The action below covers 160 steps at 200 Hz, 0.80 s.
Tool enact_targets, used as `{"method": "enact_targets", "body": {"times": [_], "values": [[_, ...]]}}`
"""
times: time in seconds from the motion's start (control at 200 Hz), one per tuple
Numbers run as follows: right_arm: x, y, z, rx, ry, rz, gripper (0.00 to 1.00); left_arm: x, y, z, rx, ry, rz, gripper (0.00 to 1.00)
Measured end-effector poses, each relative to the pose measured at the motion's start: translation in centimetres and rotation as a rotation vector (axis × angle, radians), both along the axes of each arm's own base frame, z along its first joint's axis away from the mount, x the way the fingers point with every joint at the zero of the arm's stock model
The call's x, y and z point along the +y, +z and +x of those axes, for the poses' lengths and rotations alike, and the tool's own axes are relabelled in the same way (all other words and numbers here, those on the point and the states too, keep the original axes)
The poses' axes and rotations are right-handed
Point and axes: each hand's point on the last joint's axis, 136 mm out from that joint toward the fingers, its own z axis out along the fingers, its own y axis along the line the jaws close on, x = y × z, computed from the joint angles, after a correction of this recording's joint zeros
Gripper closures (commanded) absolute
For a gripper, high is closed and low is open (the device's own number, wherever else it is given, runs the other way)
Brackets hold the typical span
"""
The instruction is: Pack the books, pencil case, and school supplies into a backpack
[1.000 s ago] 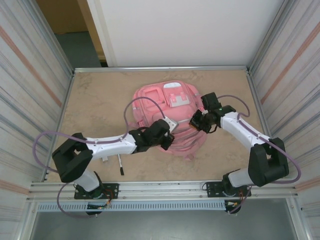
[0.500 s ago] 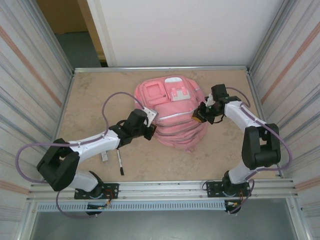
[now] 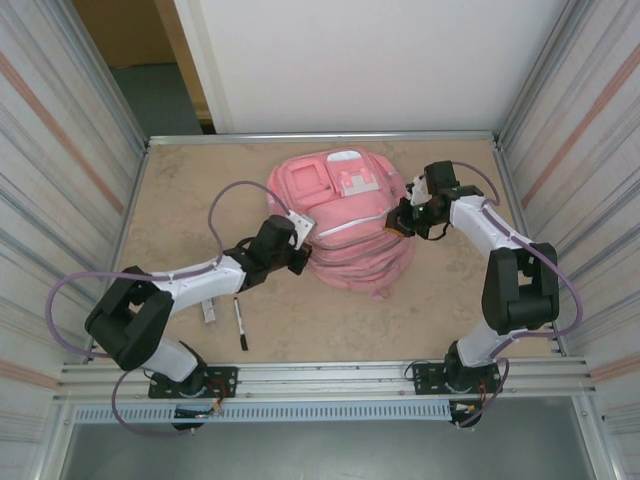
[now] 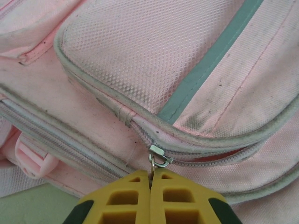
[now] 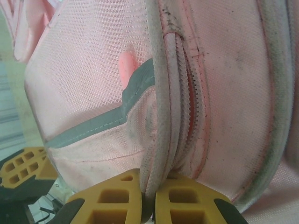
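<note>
On the left of the sandy table (image 3: 185,190), near the front edge, a slim black pen (image 3: 240,325) lies lengthwise, with a small whitish bar (image 3: 209,313) just beside it and partly under the left arm. That arm reaches diagonally toward the middle, and the left gripper (image 3: 297,256) meets the left flank of the pink backpack (image 3: 350,235). In the left wrist view its yellow fingers (image 4: 126,196) are pressed together, pinching the little metal zipper pull (image 4: 153,164) that hangs from the slider (image 4: 159,156) at the end of a zip running under a mesh-textured pocket with a grey-green stripe (image 4: 210,60). The backpack lies front side up in the centre of the table, toward the far half, its paler front pockets (image 3: 345,185) facing the ceiling and a strap end poking out at its near edge. On its right flank the right gripper (image 3: 402,222) comes in from the side. The right wrist view shows its yellow fingers (image 5: 187,205) clamped, nearly together, on a grey piped seam (image 5: 156,116) of the bag, next to a zip (image 5: 194,116) whose teeth gape slightly.
</note>
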Motion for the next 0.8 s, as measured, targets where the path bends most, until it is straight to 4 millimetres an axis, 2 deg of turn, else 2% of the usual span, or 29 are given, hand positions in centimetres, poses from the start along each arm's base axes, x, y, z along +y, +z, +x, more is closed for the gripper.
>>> {"method": "enact_targets", "body": {"times": [0.115,0.231,0.261,0.326,0.366,0.466,0.521,0.626,0.777,0.802], "values": [[0.3,0.0,0.1,-0.009,0.014,0.008,0.93,0.4,-0.8,1.1,0.01,0.032,0.013,0.95],[1.0,0.2,0.2,-0.024,0.04,0.009,0.95,1.1,-0.8,2.2,0.006,0.083,0.015,0.89],[1.3,0.3,0.2,-0.031,0.054,0.006,0.95,1.4,-0.8,2.4,0.006,0.098,0.013,0.83],[1.9,0.5,0.3,-0.047,0.084,-0.007,0.95,2.4,-0.9,3.0,0.006,0.141,0.017,0.62],[2.0,0.7,0.4,-0.057,0.096,-0.023,0.95,3.5,-1.0,3.5,0.007,0.186,0.022,0.57],[1.7,0.8,0.5,-0.066,0.113,-0.066,0.95,7.6,-2.0,4.1,0.018,0.309,0.065,0.54],[1.7,0.8,0.6,-0.067,0.125,-0.08,0.95,9.1,-2.2,3.9,0.025,0.353,0.081,0.53],[1.6,0.5,0.5,-0.065,0.147,-0.102,0.94,10.1,-1.7,3.2,0.028,0.388,0.075,0.53],[2.0,0.8,0.5,-0.065,0.177,-0.117,0.85,11.5,-0.7,2.6,0.033,0.434,0.037,0.52],[2.0,0.9,0.5,-0.066,0.181,-0.118,0.8,11.7,-0.5,2.4,0.034,0.434,0.026,0.52]]}}
